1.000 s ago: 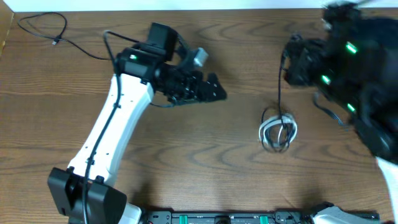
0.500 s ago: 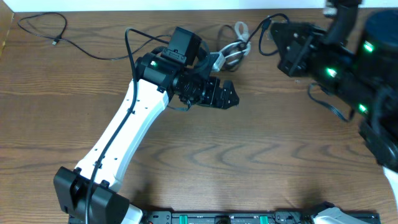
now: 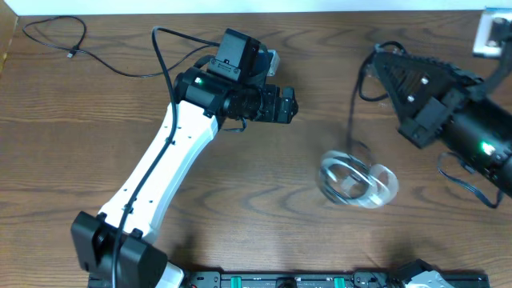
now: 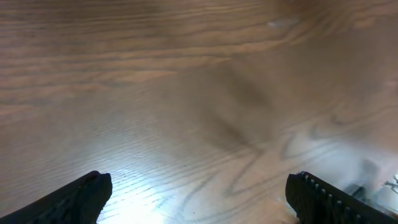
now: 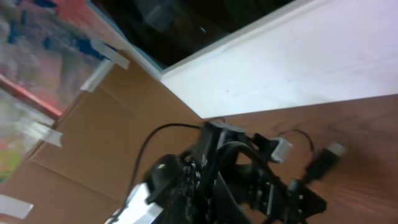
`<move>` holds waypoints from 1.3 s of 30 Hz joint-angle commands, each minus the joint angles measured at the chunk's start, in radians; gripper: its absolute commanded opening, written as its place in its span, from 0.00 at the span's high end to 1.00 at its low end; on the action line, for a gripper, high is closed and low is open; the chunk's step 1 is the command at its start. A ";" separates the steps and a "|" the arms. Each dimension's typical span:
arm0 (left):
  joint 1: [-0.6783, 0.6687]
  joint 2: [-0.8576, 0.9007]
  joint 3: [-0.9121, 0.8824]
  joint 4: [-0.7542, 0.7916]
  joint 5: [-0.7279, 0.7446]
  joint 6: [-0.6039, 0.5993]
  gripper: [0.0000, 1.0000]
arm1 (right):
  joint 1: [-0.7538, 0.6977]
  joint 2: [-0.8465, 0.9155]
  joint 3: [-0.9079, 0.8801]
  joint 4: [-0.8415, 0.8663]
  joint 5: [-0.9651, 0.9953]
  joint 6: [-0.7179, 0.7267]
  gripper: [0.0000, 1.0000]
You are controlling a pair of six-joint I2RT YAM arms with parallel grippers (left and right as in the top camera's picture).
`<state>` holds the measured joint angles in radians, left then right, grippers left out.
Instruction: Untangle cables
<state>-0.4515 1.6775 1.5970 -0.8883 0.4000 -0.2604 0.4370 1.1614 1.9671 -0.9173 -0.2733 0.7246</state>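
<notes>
A blurred bundle of white and black cables sits right of centre, and a thin black cord rises from it to my right gripper. That gripper is shut on the black cord. The right wrist view shows its jaws closed round the dark cord, with a black plug dangling to the right. One loose black cable lies at the far left corner. My left gripper hovers left of the bundle, open, with only bare wood between its fingertips.
The left arm's white link slants from the front left toward the table's middle. The table's far edge meets a white wall, with a cardboard panel standing at the far left.
The right arm swung the bundle up toward the far edge, then back down to right of centre, where it now blurs. The left gripper shifted slightly and stays open.
</notes>
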 commanded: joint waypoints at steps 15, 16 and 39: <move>-0.017 0.066 -0.005 0.031 0.517 -0.001 0.06 | 0.002 -0.024 0.013 -0.013 -0.010 0.015 0.98; -0.018 0.066 -0.005 0.030 0.515 -0.008 0.06 | 0.002 -0.023 0.013 -0.013 -0.010 0.015 0.98; -0.073 0.068 -0.011 0.019 0.340 -0.068 0.06 | 0.002 -0.023 0.013 0.029 -0.022 0.016 0.99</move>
<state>-0.4957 1.7485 1.5932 -0.8631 0.7486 -0.3183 0.4370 1.1435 1.9678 -0.8967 -0.2855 0.7315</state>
